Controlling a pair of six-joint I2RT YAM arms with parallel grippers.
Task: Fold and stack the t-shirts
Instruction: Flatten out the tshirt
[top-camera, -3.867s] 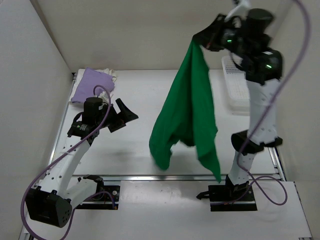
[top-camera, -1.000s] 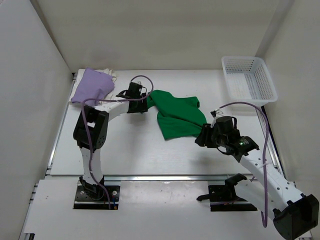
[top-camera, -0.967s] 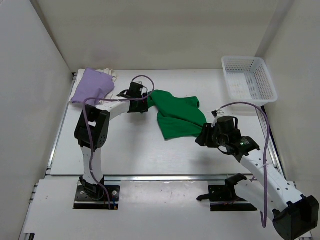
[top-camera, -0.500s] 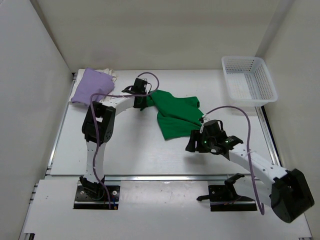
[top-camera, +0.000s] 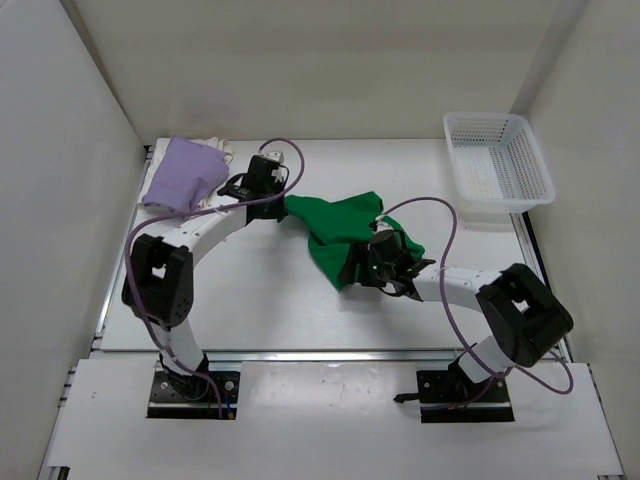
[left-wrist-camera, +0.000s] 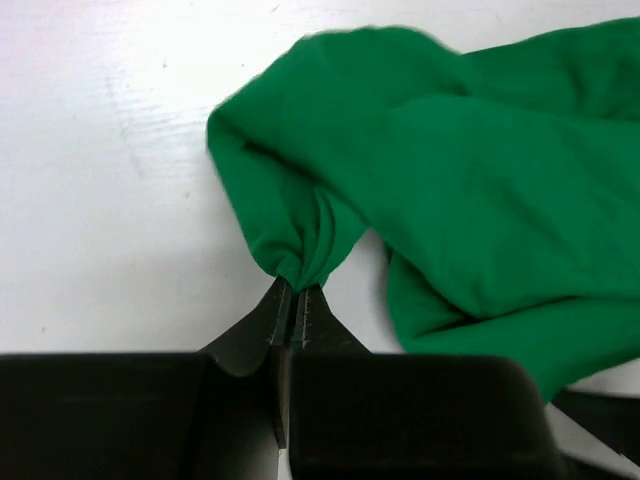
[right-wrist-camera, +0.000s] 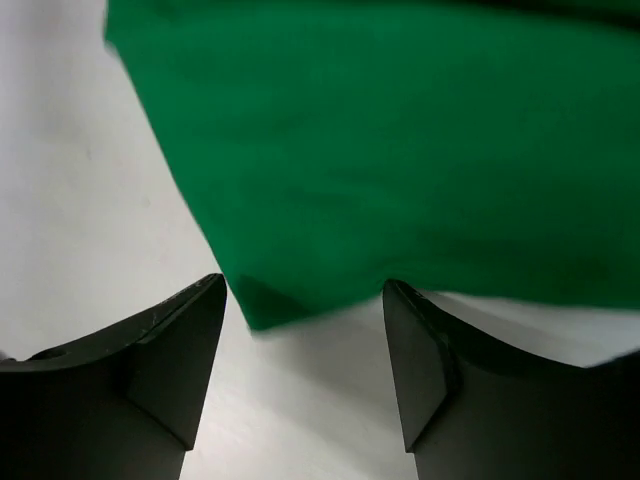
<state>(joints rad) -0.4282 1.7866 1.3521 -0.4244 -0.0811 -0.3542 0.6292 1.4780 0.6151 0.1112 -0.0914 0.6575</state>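
3 shirts on your table (top-camera: 250, 295). Green shirt (top-camera: 335, 232) lies crumpled near the middle, partly spread out. Your left gripper (left-wrist-camera: 295, 298) is clamped tight on a bunched fold at the shirt's left end, with cloth puckering out from between the closed fingertips. Your right gripper (right-wrist-camera: 305, 295) sits low at the shirt's near edge with jaws wide apart; 1 corner of the hem lies between them on the table, not pinched. Lavender shirt (top-camera: 180, 172) rests folded in the far left corner. Cream-white shirt (top-camera: 220, 150) shows at its far edge. Basket (top-camera: 487, 118) stands in the far right corner, well apart.
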